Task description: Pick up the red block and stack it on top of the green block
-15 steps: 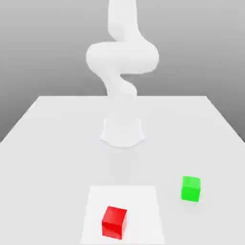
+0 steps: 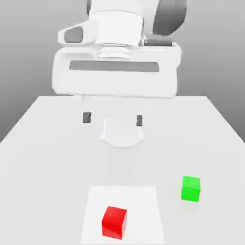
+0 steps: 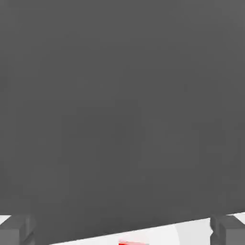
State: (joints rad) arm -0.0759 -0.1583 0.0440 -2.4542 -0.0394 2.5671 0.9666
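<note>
Between the dark fingertip pads, the gripper (image 2: 113, 118) is seen spread fully wide and empty, raised well above the table (image 2: 43, 139). Below and ahead of it, the red block (image 2: 114, 222) rests on a paler square patch (image 2: 143, 201); the green block (image 2: 191, 188) sits apart toward the exterior view's right. A skewed descent could clip a cube edge and push it aside. Both cubes are matte, plain and sharp-cornered, so an off-centre grip may slip.

The gripper (image 2: 113, 118) hangs high, pointing down — jaws spread wide.
</note>
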